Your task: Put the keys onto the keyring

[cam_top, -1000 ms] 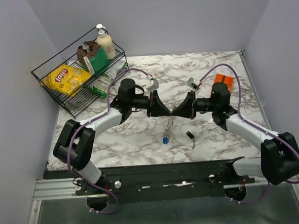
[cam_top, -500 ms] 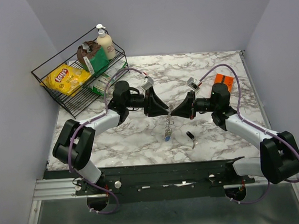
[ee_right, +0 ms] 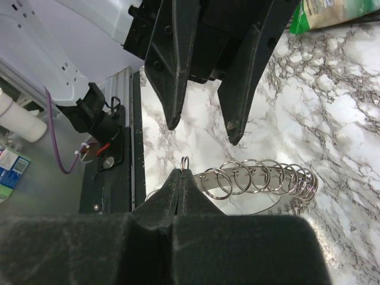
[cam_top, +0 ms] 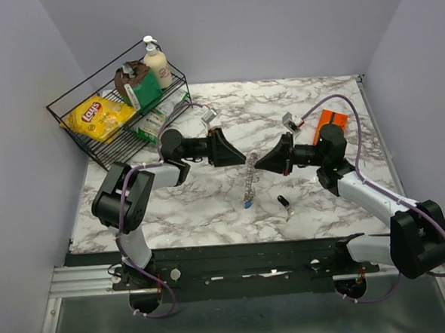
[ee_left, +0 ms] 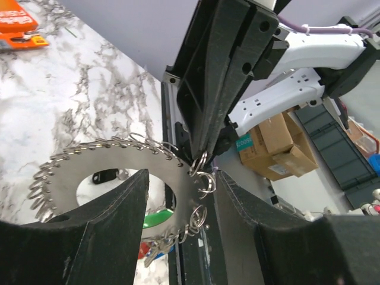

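Observation:
The keyring (cam_top: pixel 250 176) is a flat grey disc with several small split rings on its rim. It hangs edge-on above the table. My right gripper (cam_top: pixel 259 164) is shut on one small split ring (ee_right: pixel 184 162) at the disc's top. The blue key (cam_top: pixel 246 206) dangles at its bottom. In the left wrist view the keyring (ee_left: pixel 119 172) faces me, with a red key head (ee_left: pixel 146 249) by its lower edge. My left gripper (cam_top: pixel 241 158) is open and empty, just left of the disc. The black key (cam_top: pixel 284 203) lies on the table.
A wire basket (cam_top: pixel 93 148) at the back left holds a chips bag, a soap bottle and green packets. An orange packet (cam_top: pixel 331 120) lies at the back right. The table's front rail (cam_top: pixel 235 252) runs in front of the hanging ring.
My left gripper has let go of the keyring, opened and drawn back to the left. The ring now hangs from my right gripper alone and has swung a little.

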`<state>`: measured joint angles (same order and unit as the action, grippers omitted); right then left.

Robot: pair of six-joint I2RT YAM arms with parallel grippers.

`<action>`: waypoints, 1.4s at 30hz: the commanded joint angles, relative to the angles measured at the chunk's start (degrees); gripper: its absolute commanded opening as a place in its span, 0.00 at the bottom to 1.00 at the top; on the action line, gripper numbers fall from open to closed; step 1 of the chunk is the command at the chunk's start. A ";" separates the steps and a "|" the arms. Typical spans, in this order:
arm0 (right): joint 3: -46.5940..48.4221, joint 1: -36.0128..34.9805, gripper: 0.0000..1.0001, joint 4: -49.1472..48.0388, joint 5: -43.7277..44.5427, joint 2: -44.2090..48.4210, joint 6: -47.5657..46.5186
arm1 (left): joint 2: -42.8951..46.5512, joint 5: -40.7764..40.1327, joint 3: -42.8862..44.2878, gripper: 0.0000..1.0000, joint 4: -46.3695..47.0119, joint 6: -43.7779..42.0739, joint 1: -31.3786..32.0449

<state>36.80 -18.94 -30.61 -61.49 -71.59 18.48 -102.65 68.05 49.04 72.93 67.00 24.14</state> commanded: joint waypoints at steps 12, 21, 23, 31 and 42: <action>2.31 0.04 0.01 -2.17 1.38 4.00 0.68 | 7.01 -7.84 -0.70 0.62 3.04 -8.80 -1.46; 3.46 0.04 0.01 -4.01 -0.99 5.15 1.73 | 14.15 -9.96 -0.34 0.69 -12.48 -18.42 -1.47; 3.89 0.13 0.01 -5.24 -2.22 5.32 2.79 | 13.18 -7.59 -0.70 0.68 -4.25 -14.46 -1.29; 5.57 0.04 0.01 -5.78 -2.40 7.08 4.46 | 8.17 -1.70 1.06 0.61 7.75 -5.22 2.22; 6.01 0.04 0.01 -6.65 -1.61 7.35 5.25 | 8.26 -1.87 1.68 0.53 7.32 -5.22 3.98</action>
<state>40.75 -18.94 -34.61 -62.46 -64.93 23.11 -94.54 64.75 48.99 75.05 61.39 27.20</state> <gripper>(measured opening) 0.013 0.555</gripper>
